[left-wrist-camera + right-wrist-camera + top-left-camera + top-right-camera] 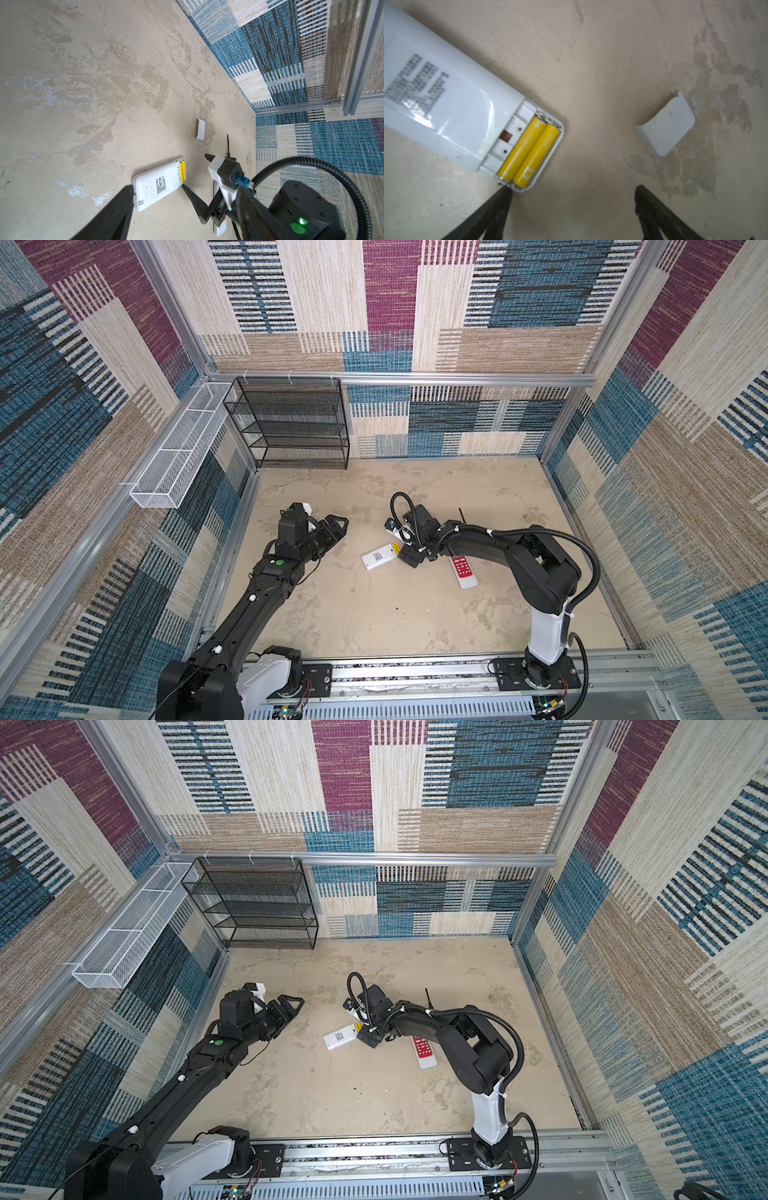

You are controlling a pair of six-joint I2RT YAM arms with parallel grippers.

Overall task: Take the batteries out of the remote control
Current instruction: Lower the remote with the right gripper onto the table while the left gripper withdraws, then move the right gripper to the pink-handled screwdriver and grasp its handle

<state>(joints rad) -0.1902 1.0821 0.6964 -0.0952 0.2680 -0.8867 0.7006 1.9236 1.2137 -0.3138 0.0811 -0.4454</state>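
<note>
Right gripper (573,190), jaws spread and empty, one fingertip (505,192) at the open corner of a white remote (446,99) lying face down. Two yellow batteries (522,149) sit side by side in its uncovered compartment. One white battery cover (666,124) lies near. Left gripper (338,522), spread and empty, hovers at the remote's ten o'clock. One red-keyed remote (463,570) lies at its three o'clock.

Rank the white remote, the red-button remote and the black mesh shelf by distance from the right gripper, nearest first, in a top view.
1. white remote, right beside the right gripper, toward centre.
2. red-button remote, under that arm.
3. black mesh shelf, far back-left corner.
</note>
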